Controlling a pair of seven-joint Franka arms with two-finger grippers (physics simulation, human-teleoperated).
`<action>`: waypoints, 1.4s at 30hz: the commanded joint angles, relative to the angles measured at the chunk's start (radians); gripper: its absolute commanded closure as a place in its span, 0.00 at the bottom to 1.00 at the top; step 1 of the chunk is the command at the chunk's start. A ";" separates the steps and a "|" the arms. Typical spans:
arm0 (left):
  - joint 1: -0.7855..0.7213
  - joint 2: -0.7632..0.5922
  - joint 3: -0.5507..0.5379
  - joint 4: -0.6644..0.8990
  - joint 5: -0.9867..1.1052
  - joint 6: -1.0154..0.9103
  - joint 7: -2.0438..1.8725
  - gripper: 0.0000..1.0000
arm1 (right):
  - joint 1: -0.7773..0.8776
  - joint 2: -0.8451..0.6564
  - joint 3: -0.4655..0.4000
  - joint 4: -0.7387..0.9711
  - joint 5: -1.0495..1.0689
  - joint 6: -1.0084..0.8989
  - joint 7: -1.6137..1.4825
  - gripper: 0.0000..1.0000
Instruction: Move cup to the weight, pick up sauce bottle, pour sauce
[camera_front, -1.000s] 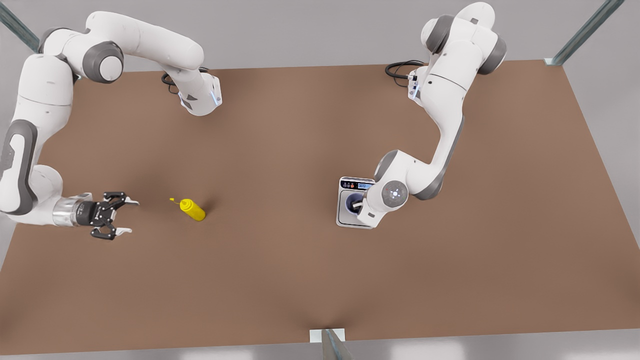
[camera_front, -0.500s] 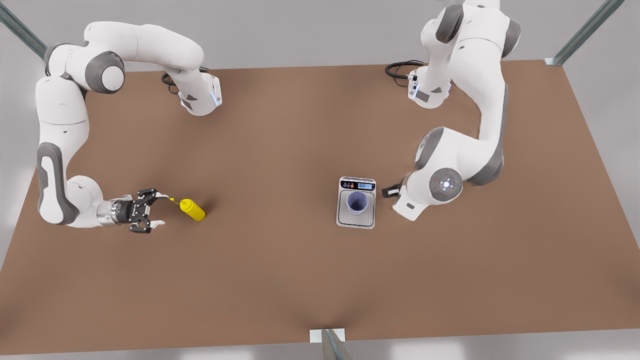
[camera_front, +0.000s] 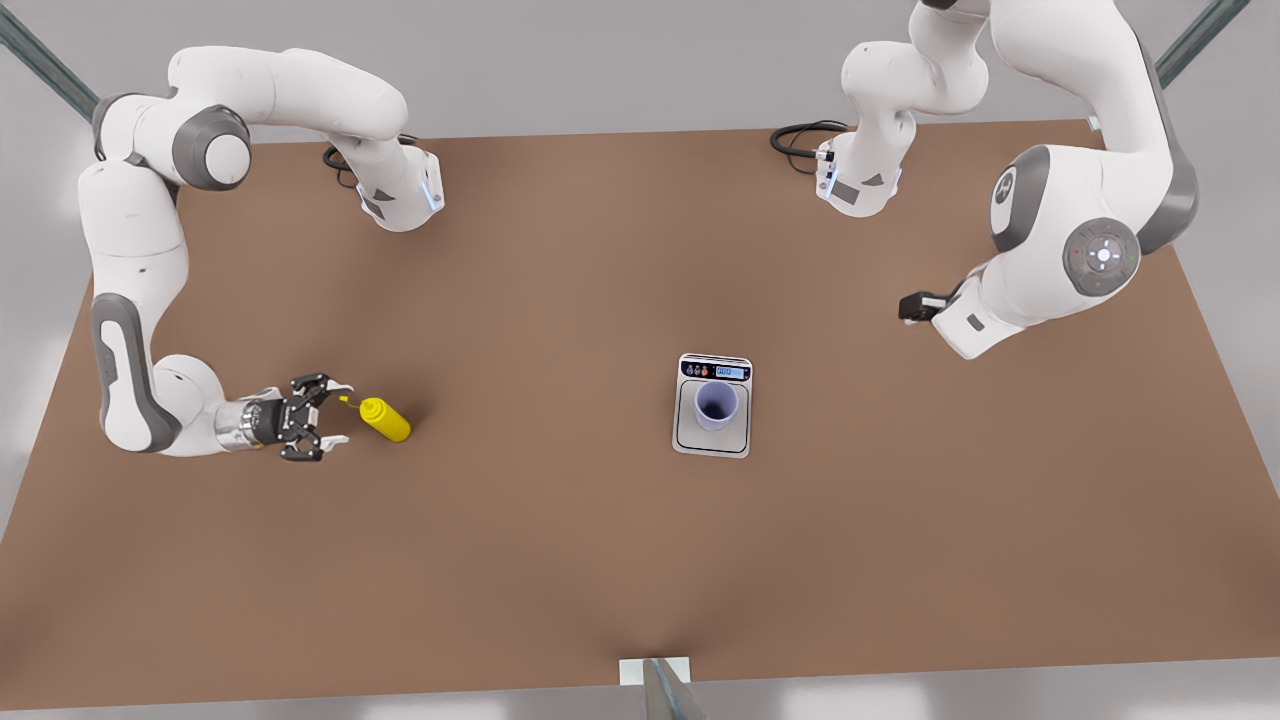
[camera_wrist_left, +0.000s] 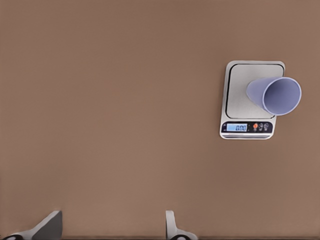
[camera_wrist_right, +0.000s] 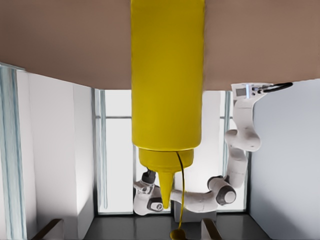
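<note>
Right gripper (camera_front: 335, 424) low with fingers spread; left gripper (camera_front: 912, 306) raised

The sauce bottle (camera_front: 386, 419) stands on the brown bench (camera_front: 560, 560) toward its left edge in the front view. The right claw (camera_front: 335, 418), fingers spread, sits just beside the bottle's nozzle end. Near the bench's middle, the cup (camera_front: 716, 403) stands upright on the weight (camera_front: 712, 443). The left claw (camera_front: 912, 306) hangs well apart from it, near the opposite edge.
</note>
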 joint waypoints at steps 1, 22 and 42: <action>0.000 0.000 0.000 0.000 0.004 -0.002 -0.001 0.00 | 0.000 0.000 0.000 0.000 -0.008 0.005 0.000 0.00; -0.002 0.008 -0.002 0.000 0.004 -0.013 -0.009 0.00 | 0.017 0.012 0.015 -0.046 -0.128 0.215 -0.043 0.00; -0.002 0.015 -0.002 0.000 0.007 -0.010 -0.009 0.00 | 0.017 0.011 0.086 -0.091 -0.164 0.237 -0.132 0.44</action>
